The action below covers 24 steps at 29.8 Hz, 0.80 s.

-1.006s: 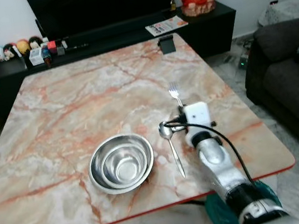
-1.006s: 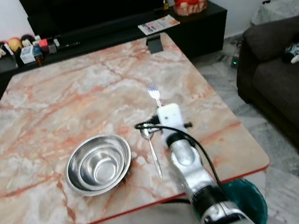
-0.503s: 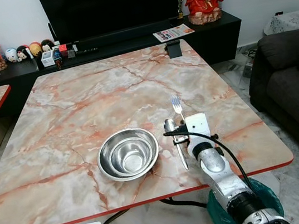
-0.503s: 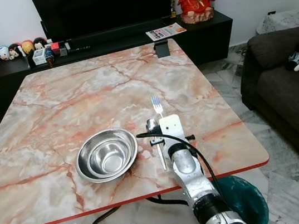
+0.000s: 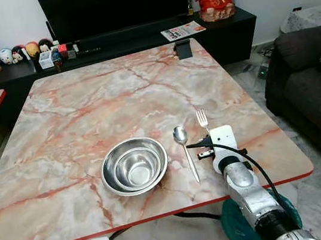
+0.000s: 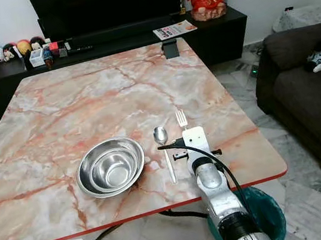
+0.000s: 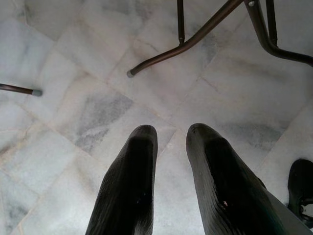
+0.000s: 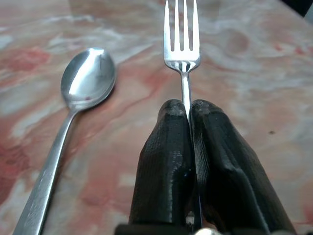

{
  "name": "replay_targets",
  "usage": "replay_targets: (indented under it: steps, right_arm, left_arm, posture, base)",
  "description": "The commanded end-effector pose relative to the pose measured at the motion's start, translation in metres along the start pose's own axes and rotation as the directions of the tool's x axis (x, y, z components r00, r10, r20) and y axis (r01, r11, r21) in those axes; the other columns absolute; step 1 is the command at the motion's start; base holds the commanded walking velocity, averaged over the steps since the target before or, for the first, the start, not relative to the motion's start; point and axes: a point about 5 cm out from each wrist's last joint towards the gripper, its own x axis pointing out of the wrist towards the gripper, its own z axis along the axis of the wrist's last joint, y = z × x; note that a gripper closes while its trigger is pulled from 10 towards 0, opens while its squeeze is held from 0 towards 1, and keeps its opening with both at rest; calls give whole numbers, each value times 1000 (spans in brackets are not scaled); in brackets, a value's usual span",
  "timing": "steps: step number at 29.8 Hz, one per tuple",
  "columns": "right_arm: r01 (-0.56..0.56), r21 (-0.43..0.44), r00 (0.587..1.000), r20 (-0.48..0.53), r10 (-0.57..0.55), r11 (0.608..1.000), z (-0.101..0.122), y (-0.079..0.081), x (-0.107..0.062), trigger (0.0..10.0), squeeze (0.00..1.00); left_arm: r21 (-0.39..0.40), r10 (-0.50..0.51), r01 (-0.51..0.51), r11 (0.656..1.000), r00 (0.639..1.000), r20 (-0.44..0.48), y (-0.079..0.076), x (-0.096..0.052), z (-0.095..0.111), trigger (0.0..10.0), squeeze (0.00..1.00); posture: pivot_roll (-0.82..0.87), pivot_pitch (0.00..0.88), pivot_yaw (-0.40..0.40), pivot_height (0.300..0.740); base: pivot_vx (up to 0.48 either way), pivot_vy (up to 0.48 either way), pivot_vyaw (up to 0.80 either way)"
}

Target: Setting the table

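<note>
Marble in pink and cream tops the table [image 5: 86, 107], where a steel bowl [image 5: 135, 165] sits near the front edge with a spoon [image 5: 185, 152] just to its right. The right gripper [image 8: 189, 115] pinches the handle of a fork [image 8: 182, 44] beside the spoon, while the left gripper [image 7: 170, 134] hangs over the tiled floor [image 7: 73, 73], fingers narrowly parted

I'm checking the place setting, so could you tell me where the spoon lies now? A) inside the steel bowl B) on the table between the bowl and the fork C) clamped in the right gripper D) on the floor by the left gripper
B: the spoon lies flat on the table, with the steel bowl on one side and the fork, clamped in the right gripper, on the other.
</note>
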Motion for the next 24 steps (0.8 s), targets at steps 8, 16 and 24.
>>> replay_targets:
  steps: [8, 16, 24]
  right_arm:
    - [-47, 20, 999, -15, 47, 999, 0, 8, -2, 10000, 0]
    - [-39, 25, 998, -38, 40, 999, -4, 10, -3, 10000, 0]
    - [-31, 22, 997, -68, 32, 999, -8, 9, -4, 10000, 0]
  left_arm:
    - [4, 2, -2, 1000, 1000, 3, 4, 1, 4, 10000, 0]
    - [5, -3, 3, 1000, 1000, 8, 2, 2, 6, 10000, 0]
    - [5, -7, 7, 1000, 1000, 6, 3, 2, 5, 10000, 0]
  posture:
    - [-43, 0, 69, 740]
    - [-46, 0, 75, 740]
    - [-45, 0, 78, 740]
  base:
    - [0, 0, 0]
    - [0, 0, 0]
    - [0, 0, 0]
